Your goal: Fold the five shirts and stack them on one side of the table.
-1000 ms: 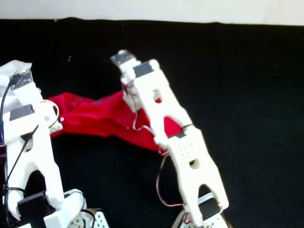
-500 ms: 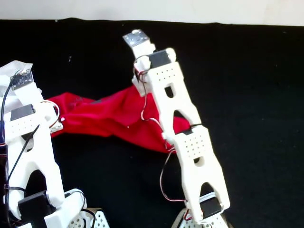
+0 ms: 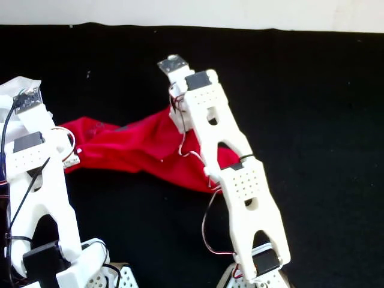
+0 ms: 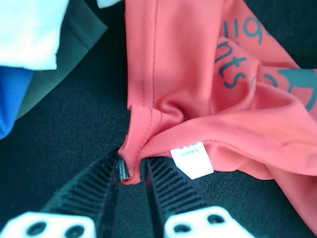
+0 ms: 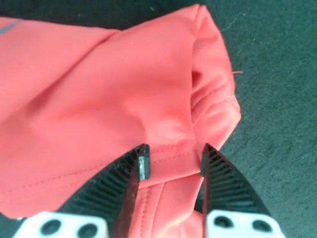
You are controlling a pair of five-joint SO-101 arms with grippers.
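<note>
Evidently soft and limp, the crumpled red cloth shirt (image 3: 132, 150) sags between grippers, left fingers (image 4: 94, 183) pinching its stitched hem, right fingers (image 5: 124, 183) closing on another hem fold.

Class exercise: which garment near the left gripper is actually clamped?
The red shirt; the left gripper pinches its hem. The white garment, blue garment and dark-green garment lie ungripped.

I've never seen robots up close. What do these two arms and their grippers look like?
The left arm and right arm are white plastic shells with cut-outs and dotted holes, black motors at joints, thin red and black cables. The left gripper and right gripper have black ribbed fingers on white bases.
</note>
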